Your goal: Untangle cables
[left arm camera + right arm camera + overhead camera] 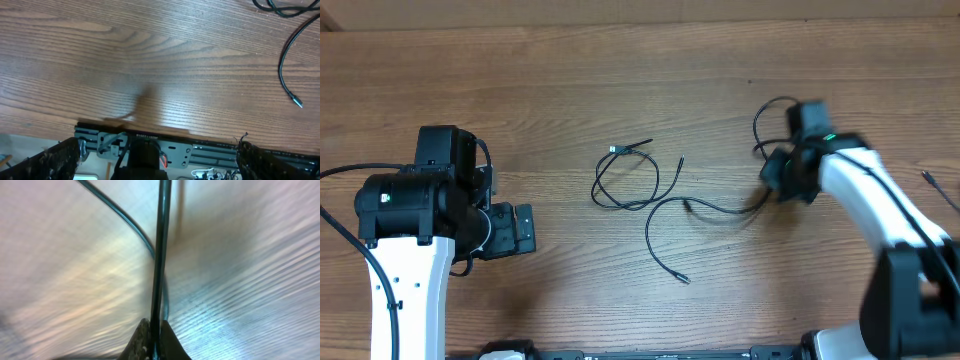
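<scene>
Three black cables on tabletop. Looped cable at centre. Long cable just beside it runs right into right jaws, pinched shut on it. Third cable partly visible at right edge. Left jaws wide, holding nothing.

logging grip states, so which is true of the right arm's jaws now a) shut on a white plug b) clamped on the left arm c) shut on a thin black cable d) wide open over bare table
c: in the right wrist view the right arm's jaws meet, with a thin black cable running out from between them.
</scene>
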`<state>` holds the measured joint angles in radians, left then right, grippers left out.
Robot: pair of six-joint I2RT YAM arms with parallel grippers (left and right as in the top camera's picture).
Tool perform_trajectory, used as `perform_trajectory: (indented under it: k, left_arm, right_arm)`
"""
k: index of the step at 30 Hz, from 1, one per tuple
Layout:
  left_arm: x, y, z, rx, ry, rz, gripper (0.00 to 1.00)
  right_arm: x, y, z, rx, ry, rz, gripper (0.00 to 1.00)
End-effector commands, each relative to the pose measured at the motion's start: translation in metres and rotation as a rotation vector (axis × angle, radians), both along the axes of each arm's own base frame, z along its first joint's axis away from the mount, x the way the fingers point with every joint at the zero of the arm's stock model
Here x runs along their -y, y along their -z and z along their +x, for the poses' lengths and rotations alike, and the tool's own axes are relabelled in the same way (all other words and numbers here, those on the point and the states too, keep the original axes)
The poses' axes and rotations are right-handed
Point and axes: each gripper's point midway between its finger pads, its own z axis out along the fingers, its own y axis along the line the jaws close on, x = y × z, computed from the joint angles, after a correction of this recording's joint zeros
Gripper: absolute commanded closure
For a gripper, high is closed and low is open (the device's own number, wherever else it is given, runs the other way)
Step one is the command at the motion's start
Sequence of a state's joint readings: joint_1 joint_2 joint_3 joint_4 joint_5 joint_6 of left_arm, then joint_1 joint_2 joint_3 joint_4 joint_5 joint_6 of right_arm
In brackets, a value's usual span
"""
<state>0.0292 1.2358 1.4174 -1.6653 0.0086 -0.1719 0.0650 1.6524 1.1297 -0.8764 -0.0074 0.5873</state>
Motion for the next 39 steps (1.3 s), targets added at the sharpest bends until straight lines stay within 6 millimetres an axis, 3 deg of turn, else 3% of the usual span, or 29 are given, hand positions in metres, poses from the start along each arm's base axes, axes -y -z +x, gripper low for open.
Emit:
perform_trajectory:
  k: [1, 7, 11, 14, 16, 20, 24, 30, 31, 37, 39]
  left_arm:
    - [0.0, -0.002, 0.003, 0.011, 0.017, -0.008, 0.01]
    - [0.0, -0.002, 0.003, 0.011, 0.017, -0.008, 0.0]
    - [0.0, -0.002, 0.003, 0.011, 0.017, -0.008, 0.0]
    - [0.0, -0.002, 0.003, 0.011, 0.017, -0.008, 0.0]
    - [0.0, -0.002, 0.003, 0.011, 0.017, -0.008, 0.01]
    - [0.0, -0.002, 0.003, 0.011, 0.017, -0.008, 0.0]
    - [0.0, -0.002, 0.003, 0.011, 0.017, -0.008, 0.0]
    - [0.0, -0.002, 0.003, 0.011, 0.017, -0.008, 0.0]
    - [0.0, -0.002, 0.003, 0.011, 0.017, -0.008, 0.0]
    - [0.0, -0.002, 0.003, 0.011, 0.017, -0.008, 0.01]
    - [0.0, -0.002, 0.003, 0.011, 0.017, -0.008, 0.01]
  right_arm:
    - [0.016, -0.113, 0.03, 0.302, -0.071, -0.042, 0.96]
    - [0.036, -0.224, 0.017, 0.589, -0.077, -0.103, 0.96]
    - [0.056, -0.271, 0.003, 0.743, -0.01, -0.175, 0.96]
    - [0.064, -0.287, -0.002, 0.796, -0.002, -0.223, 0.96]
    - [0.063, -0.284, -0.006, 0.78, -0.015, -0.224, 0.96]
    - [0.047, -0.257, -0.018, 0.664, -0.075, -0.141, 0.96]
    - [0.021, -0.234, -0.033, 0.555, -0.152, -0.003, 0.96]
    - [-0.034, -0.208, -0.062, 0.406, -0.385, 0.234, 0.96]
    - [-0.043, -0.203, -0.066, 0.383, -0.434, 0.255, 0.93]
    - [-0.093, -0.158, -0.082, 0.251, -0.652, 0.291, 0.46]
    - [-0.107, -0.14, -0.081, 0.232, -0.704, 0.291, 0.36]
